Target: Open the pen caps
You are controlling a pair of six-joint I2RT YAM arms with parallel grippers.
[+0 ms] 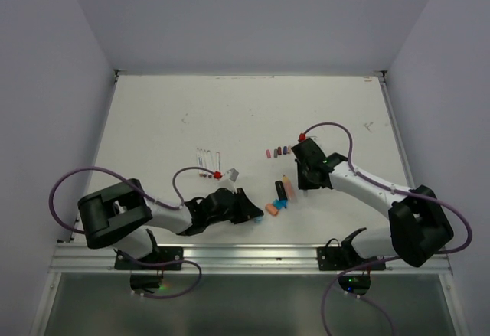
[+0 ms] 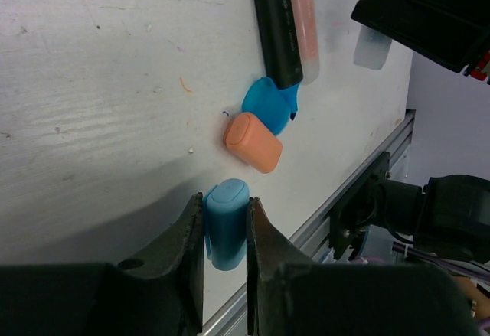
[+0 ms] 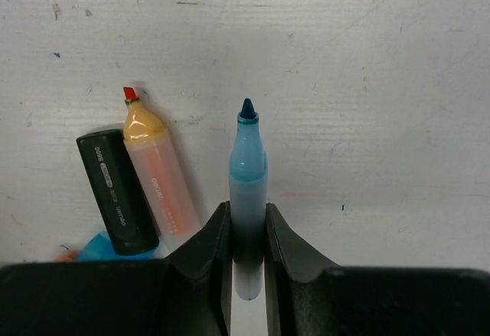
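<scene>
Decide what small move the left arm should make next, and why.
Probably lower the left gripper and release the light blue cap beside the orange cap: it is already off, since the right gripper holds the pale blue marker with its tip bare.

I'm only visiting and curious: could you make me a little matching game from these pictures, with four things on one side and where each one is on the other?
Things:
1. light blue cap
2. pale blue marker
3. orange cap
4. black marker

Places:
A. flat on the table, beside the salmon highlighter
B. pinched in the right hand
C. pinched in the left hand
D. loose on the table, next to the darker blue cap

Pairs: 1-C, 2-B, 3-D, 4-A
</scene>
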